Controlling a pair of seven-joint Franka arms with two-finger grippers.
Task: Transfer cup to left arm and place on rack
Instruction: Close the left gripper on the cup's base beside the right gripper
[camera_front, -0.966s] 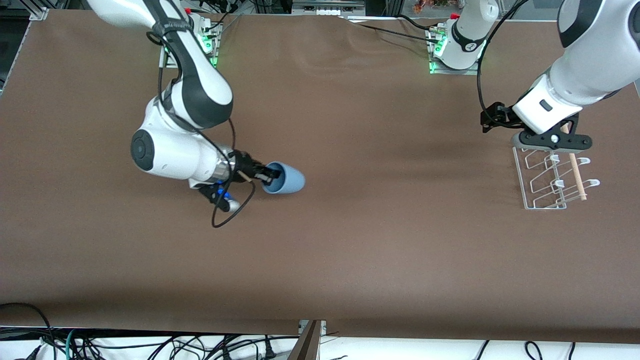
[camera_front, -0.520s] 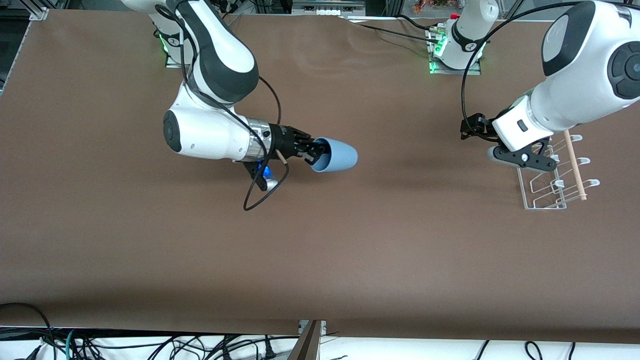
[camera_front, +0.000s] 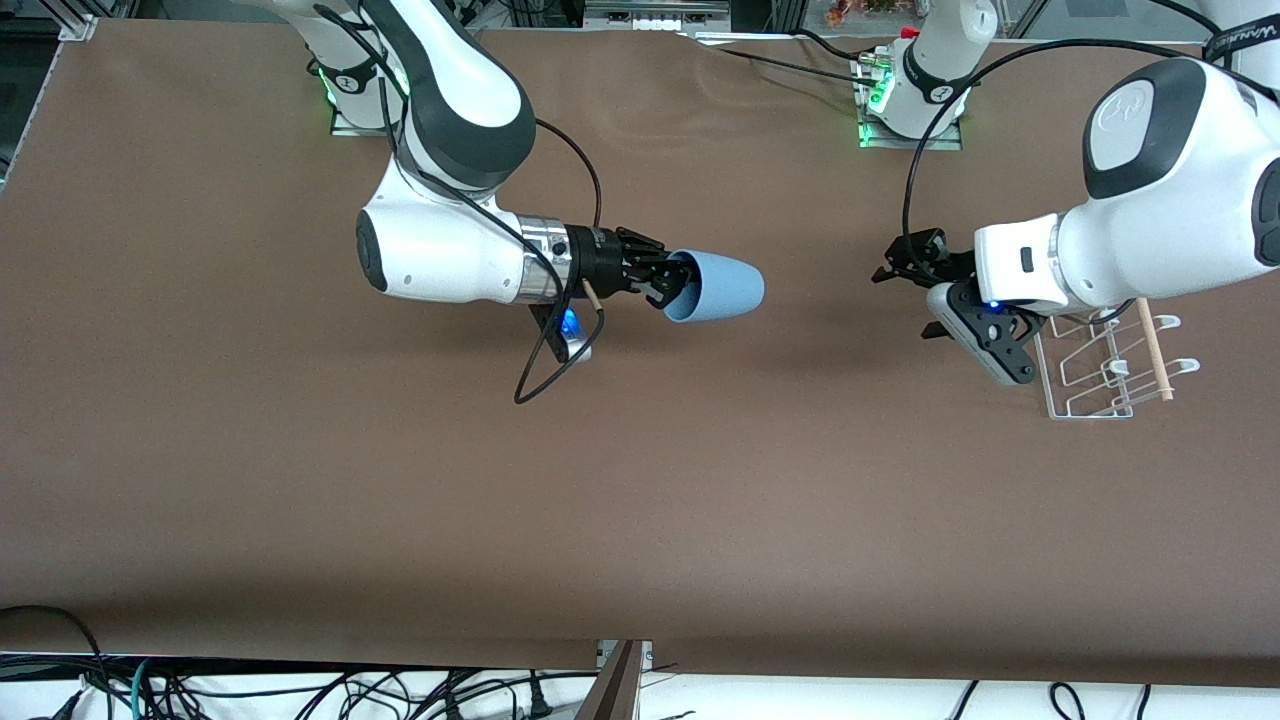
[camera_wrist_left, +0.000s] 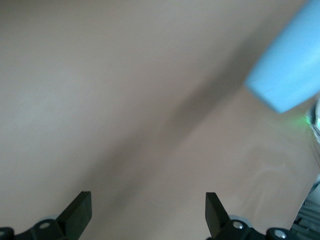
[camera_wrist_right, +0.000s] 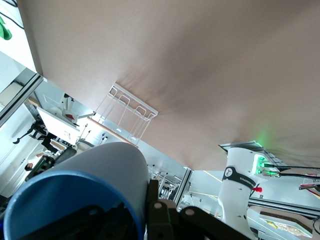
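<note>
My right gripper (camera_front: 665, 283) is shut on the rim of the light-blue cup (camera_front: 722, 287), one finger inside and one outside. It holds the cup on its side above the middle of the table, base toward the left arm's end. The right wrist view shows the cup (camera_wrist_right: 100, 175) close up in the gripper (camera_wrist_right: 137, 210). My left gripper (camera_front: 965, 335) is open and empty, in the air beside the white wire rack (camera_front: 1095, 370), pointing steeply down. Its fingers stand wide apart in the left wrist view (camera_wrist_left: 148, 200), with the cup (camera_wrist_left: 290, 75) some way off.
The rack stands at the left arm's end of the table with a wooden dowel (camera_front: 1152, 345) along one side. It also shows in the right wrist view (camera_wrist_right: 131, 107). The arm bases (camera_front: 915, 90) stand along the table's edge farthest from the front camera.
My right gripper has carried the cup toward the left arm's end of the table. My left hand has turned and moved closer to the cup.
</note>
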